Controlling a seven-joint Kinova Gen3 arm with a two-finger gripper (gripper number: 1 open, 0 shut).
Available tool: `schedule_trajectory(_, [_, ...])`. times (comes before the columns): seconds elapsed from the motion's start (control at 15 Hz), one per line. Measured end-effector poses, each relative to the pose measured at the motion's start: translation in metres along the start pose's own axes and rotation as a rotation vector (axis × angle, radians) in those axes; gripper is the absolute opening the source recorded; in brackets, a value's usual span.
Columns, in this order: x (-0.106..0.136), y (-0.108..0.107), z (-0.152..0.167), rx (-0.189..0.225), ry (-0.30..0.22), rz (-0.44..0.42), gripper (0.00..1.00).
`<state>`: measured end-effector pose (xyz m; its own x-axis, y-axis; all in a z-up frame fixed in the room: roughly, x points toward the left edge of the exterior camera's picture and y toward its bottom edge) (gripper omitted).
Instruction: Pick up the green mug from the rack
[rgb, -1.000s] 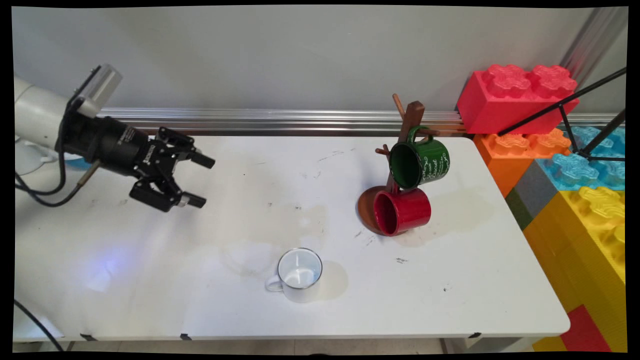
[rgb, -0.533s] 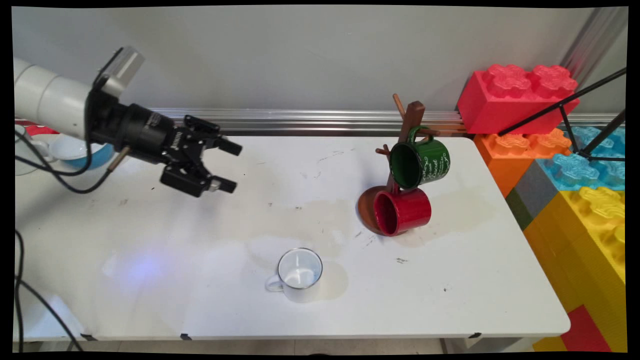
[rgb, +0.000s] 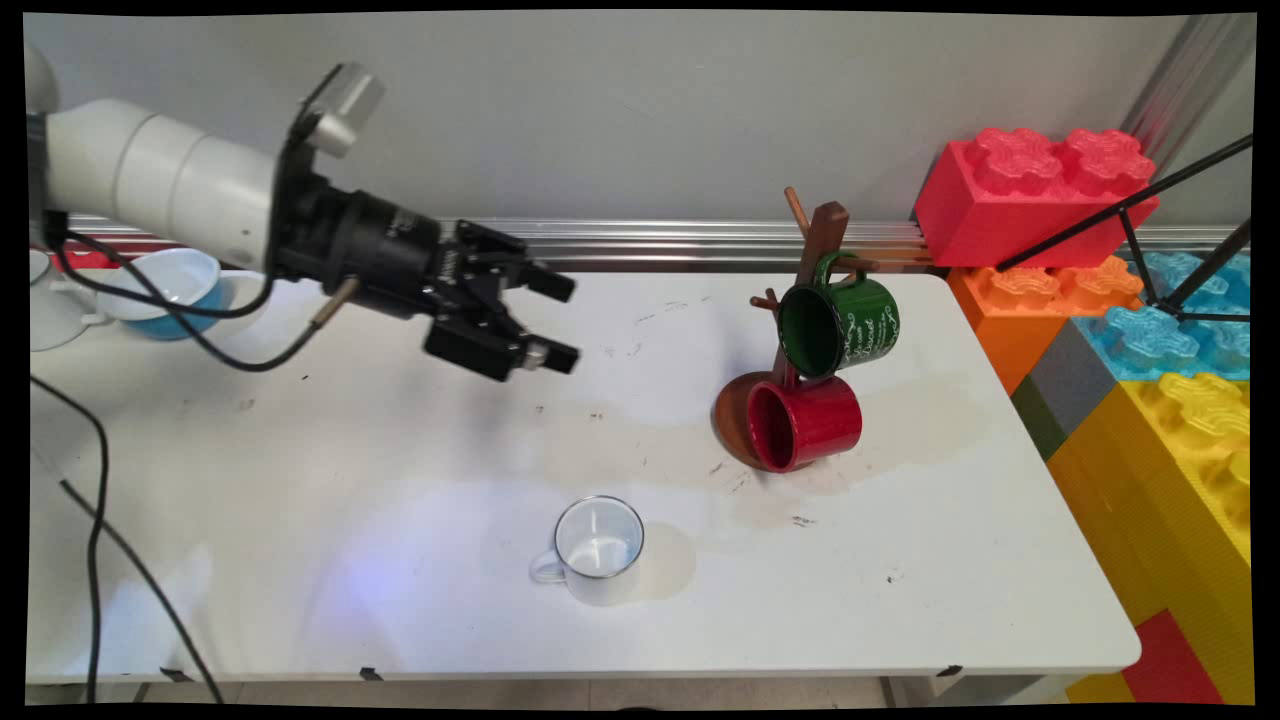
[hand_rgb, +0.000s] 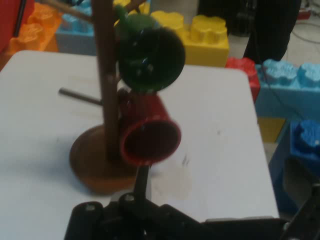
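My gripper (rgb: 566, 320) is open and empty, held tilted downward above the table's back middle and pointing right. It faces a brown wooden mug tree (rgb: 822, 240) that stands well to its right. On the tree's pegs hang a green mug (rgb: 840, 325) and, below it, a red mug (rgb: 805, 422), both with mouths turned to the gripper. The hand view shows the tree (hand_rgb: 106, 100), the green mug (hand_rgb: 150, 52) and the red mug (hand_rgb: 149, 140) straight ahead, at a distance. A white mug (rgb: 598, 548) stands upright near the front edge, below and right of the gripper.
Large toy bricks in red (rgb: 1030, 195), orange, blue and yellow (rgb: 1180, 450) are stacked past the table's right edge, with a black tripod leg (rgb: 1120, 215) across them. A blue-and-white bowl (rgb: 170, 290) sits at the far left. Black cables hang at the left.
The gripper has travelled to the right and slightly up, towards the mug tree, and stays open. The mugs and tree have not moved.
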<state>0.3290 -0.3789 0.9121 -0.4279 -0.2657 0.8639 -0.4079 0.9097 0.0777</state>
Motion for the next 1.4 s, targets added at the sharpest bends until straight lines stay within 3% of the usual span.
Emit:
schedule_trajectory(0.73, [0.067, 0.029, 0.083, 0.033, 0.059, -0.071, 1.00])
schedule_trajectory(1.4, [0.072, 0.044, 0.147, 0.083, 0.009, -0.186, 1.00])
